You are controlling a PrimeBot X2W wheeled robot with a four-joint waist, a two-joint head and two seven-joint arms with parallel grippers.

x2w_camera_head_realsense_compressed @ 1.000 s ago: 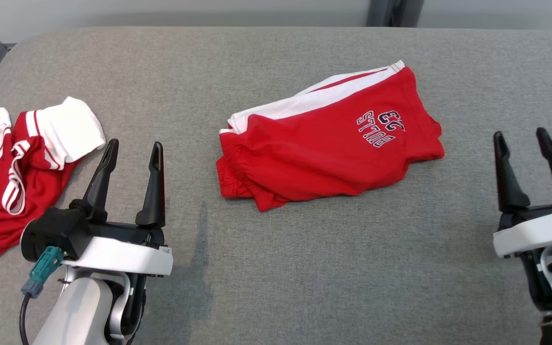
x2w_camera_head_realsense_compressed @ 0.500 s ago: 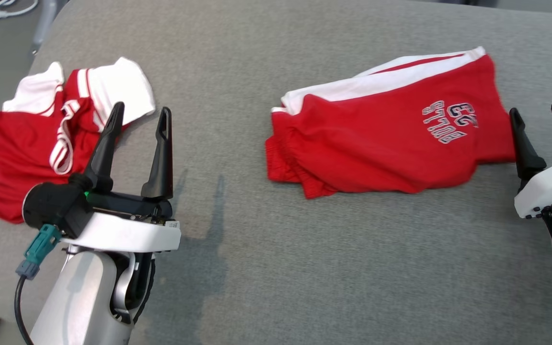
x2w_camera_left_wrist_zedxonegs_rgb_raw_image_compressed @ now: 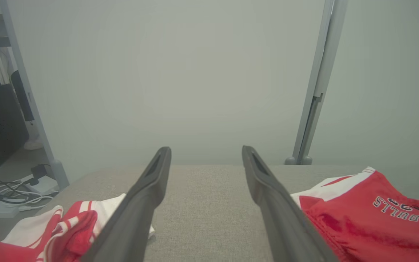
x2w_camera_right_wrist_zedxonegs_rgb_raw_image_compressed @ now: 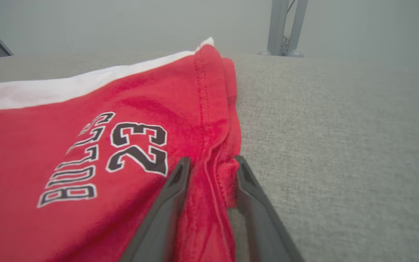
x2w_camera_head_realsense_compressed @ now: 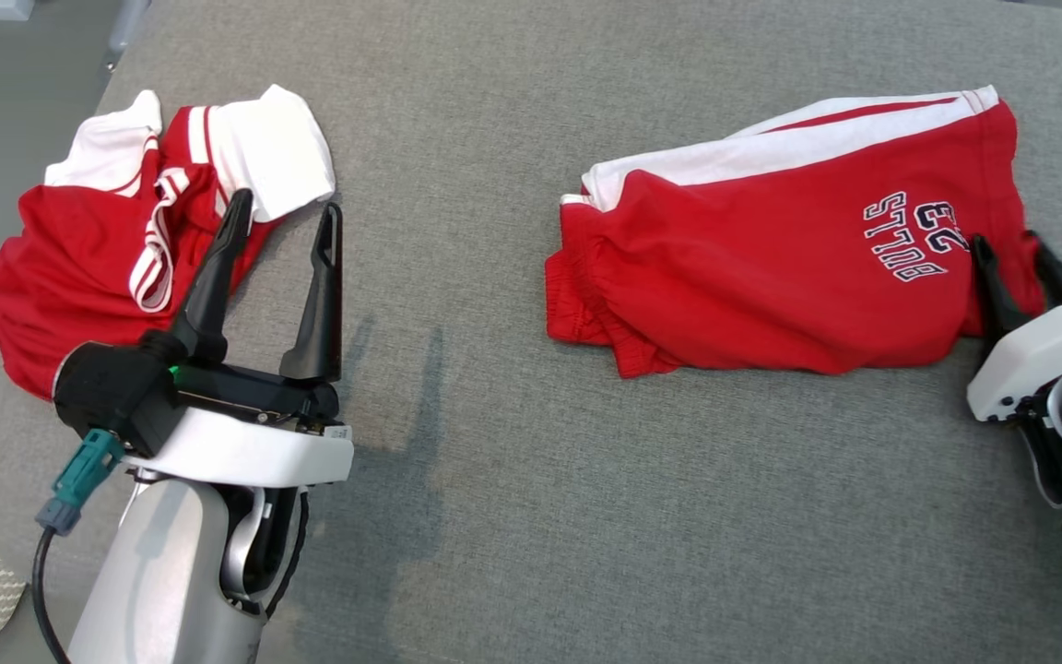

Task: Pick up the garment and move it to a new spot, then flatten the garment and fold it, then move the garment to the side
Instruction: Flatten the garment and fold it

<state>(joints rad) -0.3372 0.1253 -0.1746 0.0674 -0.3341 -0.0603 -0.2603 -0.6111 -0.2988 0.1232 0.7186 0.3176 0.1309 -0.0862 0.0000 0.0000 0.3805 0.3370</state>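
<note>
Red garment hem edge straddled by right pincer.

Changes logged from my station:
1. Head camera: my view has swung left. The table and the cloth on it now sit further right in frame, which is no move of their own.
2. Right gripper: was clear of the garment. It has come forward onto the right-hand hem, one finger on each side, jaws narrower than before. I cannot tell whether they pinch yet.
</note>
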